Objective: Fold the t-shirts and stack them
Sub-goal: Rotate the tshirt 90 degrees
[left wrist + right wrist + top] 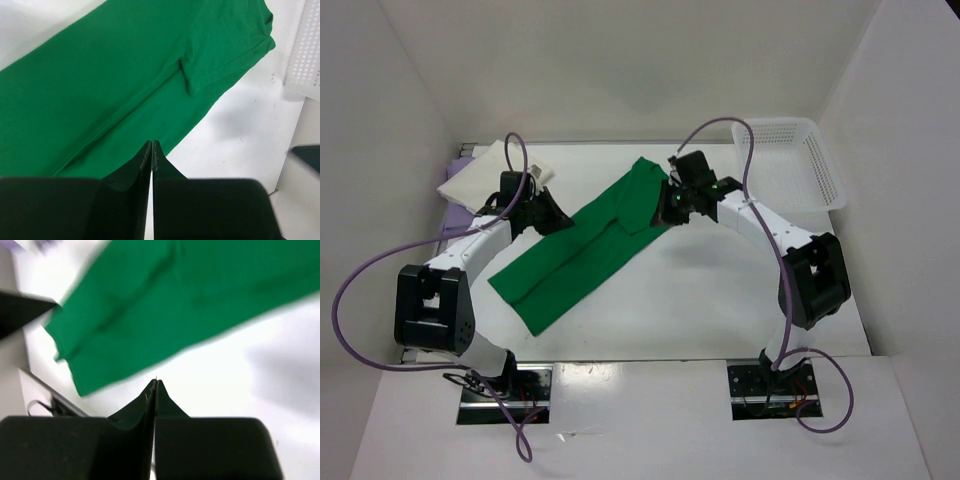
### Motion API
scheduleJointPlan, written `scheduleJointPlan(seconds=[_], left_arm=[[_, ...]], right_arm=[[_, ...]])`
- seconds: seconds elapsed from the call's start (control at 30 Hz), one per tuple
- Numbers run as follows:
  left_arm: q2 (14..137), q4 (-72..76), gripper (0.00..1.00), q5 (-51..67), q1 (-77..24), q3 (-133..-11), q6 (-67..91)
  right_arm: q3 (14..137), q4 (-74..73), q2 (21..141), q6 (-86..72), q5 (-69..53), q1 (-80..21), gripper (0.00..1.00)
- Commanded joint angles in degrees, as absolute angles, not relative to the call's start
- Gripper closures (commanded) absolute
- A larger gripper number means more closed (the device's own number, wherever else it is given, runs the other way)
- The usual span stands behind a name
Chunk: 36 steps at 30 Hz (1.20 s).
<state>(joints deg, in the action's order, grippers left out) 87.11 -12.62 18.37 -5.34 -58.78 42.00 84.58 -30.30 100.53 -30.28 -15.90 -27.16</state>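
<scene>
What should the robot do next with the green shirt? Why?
Probably open the right gripper and pinch the far end of the green shirt: it lies as a long strip needing a crosswise fold, and that gripper is shut, holding nothing.

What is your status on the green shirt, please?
Left tool shut at green shirt edge; right tool shut, empty. Shirt folded lengthwise, lying diagonally. Basket apart, far right.

Green t-shirt [582, 248] spans centre, basket [820, 160] blocks far right, near table [710, 305] open

The green shirt [165, 305] is blurred and cut off by the right wrist view's upper edge.
</scene>
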Motion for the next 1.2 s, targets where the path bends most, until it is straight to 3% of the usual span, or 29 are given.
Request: scheduleJointPlan(seconds=[0.0,0.27,0.63,0.8,0.87,0.97,1.03,1.1,1.17], left_arm=[[87.80,-12.14,0.94,18.36,-5.36,-60.39,39.99],[88.33,-10.20,0.94,20.13,-5.98,-58.71,39.99],[86.23,-11.87,0.93,21.45,-5.98,-58.71,39.46],[85.52,-13.10,0.92,22.50,-5.98,-58.71,39.99],[85.52,-13.10,0.92,23.02,-5.98,-59.33,41.21],[85.00,-13.80,0.91,23.03,-5.98,-60.64,41.22],[84.46,-13.80,0.91,21.80,-5.98,-60.64,41.22],[83.76,-14.33,0.91,19.87,-5.98,-60.64,41.22],[83.23,-14.94,0.91,18.99,-5.98,-60.12,40.52]], right_arm=[[72.81,-23.12,100.55,-32.26,-13.98,-25.07,1.00],[76.90,-18.91,110.37,-31.20,-3.62,-18.28,1.00],[95.61,-23.46,129.01,-29.97,1.76,-16.52,1.00],[115.27,-28.98,138.41,-29.97,-2.36,-16.52,1.00],[126.84,-31.89,142.72,-29.97,-3.68,-16.52,0.97],[134.46,-37.61,143.09,-29.97,-4.39,-16.52,0.90],[132.47,-37.62,139.94,-29.00,-5.01,-17.75,0.79],[121.07,-34.82,131.25,-29.61,-8.33,-18.28,0.67],[107.01,-29.63,121.85,-30.67,-12.37,-20.21,0.61]])
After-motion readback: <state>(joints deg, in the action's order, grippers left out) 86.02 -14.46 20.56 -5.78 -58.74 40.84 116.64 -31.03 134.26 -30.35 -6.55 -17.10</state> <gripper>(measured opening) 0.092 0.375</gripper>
